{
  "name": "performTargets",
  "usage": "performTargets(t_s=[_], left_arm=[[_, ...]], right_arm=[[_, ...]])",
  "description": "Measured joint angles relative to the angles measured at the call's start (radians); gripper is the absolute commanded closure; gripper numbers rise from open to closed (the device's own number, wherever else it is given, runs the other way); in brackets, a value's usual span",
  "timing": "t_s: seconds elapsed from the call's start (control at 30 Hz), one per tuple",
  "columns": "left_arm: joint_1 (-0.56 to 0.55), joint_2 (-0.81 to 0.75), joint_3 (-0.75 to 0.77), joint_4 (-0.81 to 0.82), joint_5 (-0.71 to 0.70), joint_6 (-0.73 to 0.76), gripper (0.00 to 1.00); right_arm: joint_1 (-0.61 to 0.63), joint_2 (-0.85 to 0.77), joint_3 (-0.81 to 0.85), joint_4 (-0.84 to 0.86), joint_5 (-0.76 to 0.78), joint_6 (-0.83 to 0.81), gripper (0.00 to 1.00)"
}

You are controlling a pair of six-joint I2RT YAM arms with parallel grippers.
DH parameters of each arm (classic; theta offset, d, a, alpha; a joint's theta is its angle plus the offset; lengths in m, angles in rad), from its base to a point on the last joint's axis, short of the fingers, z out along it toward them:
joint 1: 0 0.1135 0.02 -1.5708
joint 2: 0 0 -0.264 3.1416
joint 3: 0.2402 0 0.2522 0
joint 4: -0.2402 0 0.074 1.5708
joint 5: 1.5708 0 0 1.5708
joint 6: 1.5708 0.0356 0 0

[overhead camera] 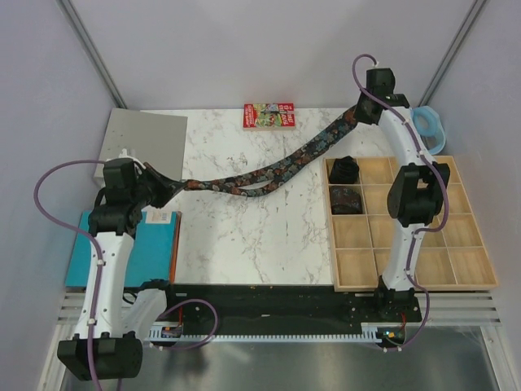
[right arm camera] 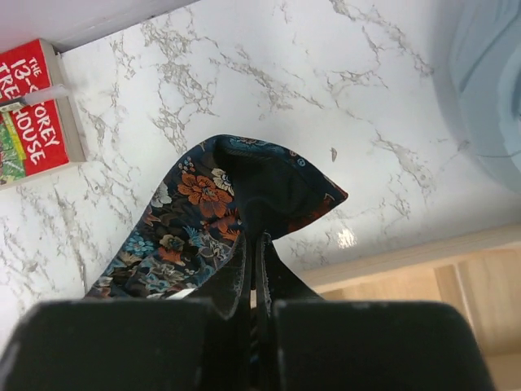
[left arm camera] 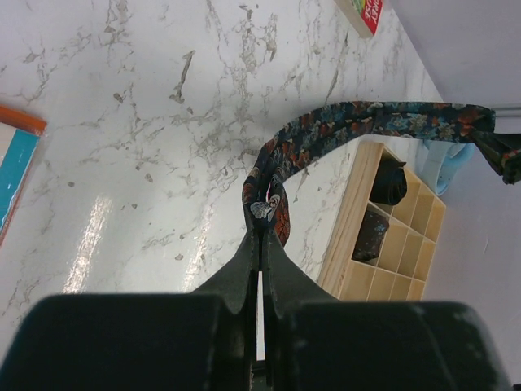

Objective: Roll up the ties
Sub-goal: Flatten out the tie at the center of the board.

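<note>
A dark floral tie [overhead camera: 277, 169] stretches across the marble table, lifted at both ends. My left gripper [overhead camera: 172, 186] is shut on its narrow end [left arm camera: 267, 195]; in the left wrist view the strip arcs away to the right [left arm camera: 383, 120]. My right gripper [overhead camera: 358, 110] is shut on the wide pointed end [right arm camera: 244, 191], held above the table at the back right. Two rolled ties [overhead camera: 344, 169] [overhead camera: 347, 199] sit in the left column of the wooden compartment tray [overhead camera: 423, 244], also seen from the left wrist [left arm camera: 392, 183] [left arm camera: 374, 235].
A red printed book [overhead camera: 269, 115] lies at the back edge, also in the right wrist view [right arm camera: 32, 122]. A pale blue ring [overhead camera: 430, 126] sits behind the tray. A grey board [overhead camera: 146, 138] and a teal book [overhead camera: 151, 248] lie at the left.
</note>
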Motion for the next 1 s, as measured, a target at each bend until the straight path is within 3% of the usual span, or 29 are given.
performTargets(t_s=[0.33, 0.63, 0.7, 0.73, 0.8, 0.9, 1.0], left_arm=[[0.029, 0.076, 0.094, -0.079, -0.016, 0.023, 0.98], [0.068, 0.126, -0.078, -0.076, 0.002, 0.042, 0.98], [0.074, 0.136, -0.134, -0.071, 0.013, 0.045, 0.98], [0.076, 0.137, -0.156, -0.070, 0.017, 0.046, 0.98], [0.079, 0.136, -0.208, -0.065, 0.028, 0.046, 0.98], [0.079, 0.136, -0.259, -0.056, 0.048, 0.046, 0.98], [0.079, 0.134, -0.291, -0.042, 0.060, 0.046, 0.98]], right_arm=[[-0.107, 0.008, 0.030, -0.112, -0.076, 0.010, 1.00], [-0.107, 0.220, 0.203, -0.137, -0.078, 0.026, 1.00], [-0.105, 0.267, 0.223, -0.136, -0.081, 0.034, 0.91], [-0.104, 0.284, 0.227, -0.135, -0.084, 0.037, 0.68], [-0.105, 0.319, 0.230, -0.134, -0.093, 0.051, 0.43], [-0.103, 0.350, 0.232, -0.135, -0.098, 0.060, 0.35], [-0.103, 0.351, 0.227, -0.128, -0.111, 0.062, 0.35]])
